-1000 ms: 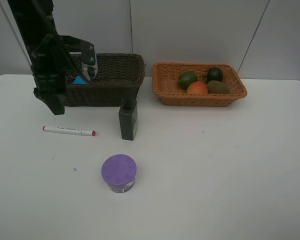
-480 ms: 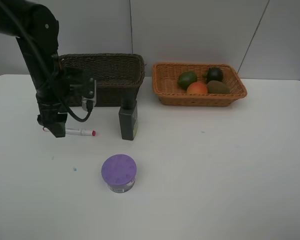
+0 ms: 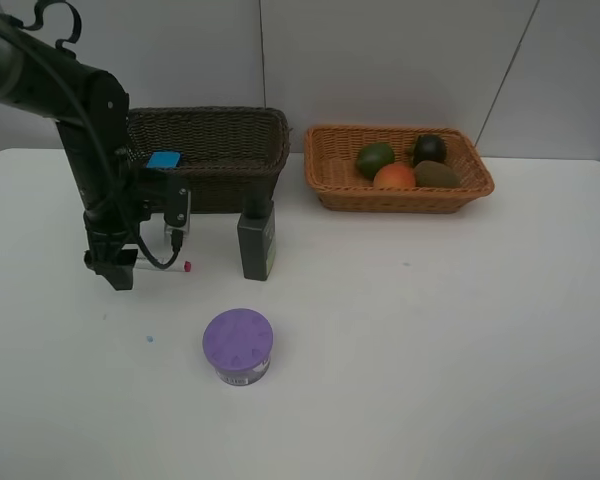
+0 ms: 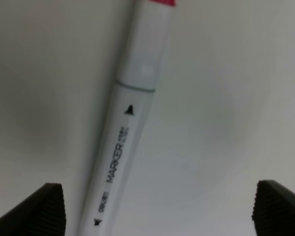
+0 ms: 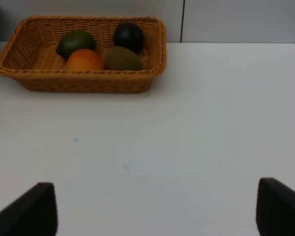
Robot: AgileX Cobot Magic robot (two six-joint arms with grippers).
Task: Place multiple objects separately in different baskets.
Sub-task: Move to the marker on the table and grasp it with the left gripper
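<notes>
A white table stands before a grey panelled wall

The left arm covers most of the white marker in the high view, so only its red-capped end shows. It also hides the dark brown basket's left end. In the left wrist view the marker runs off both edges, its cap end blurred. Only the corners of the left gripper's tips show.

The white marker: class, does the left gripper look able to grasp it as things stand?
Probably yes: the left gripper hangs open right over the white marker, with its jaws on either side and nothing between them.
</notes>
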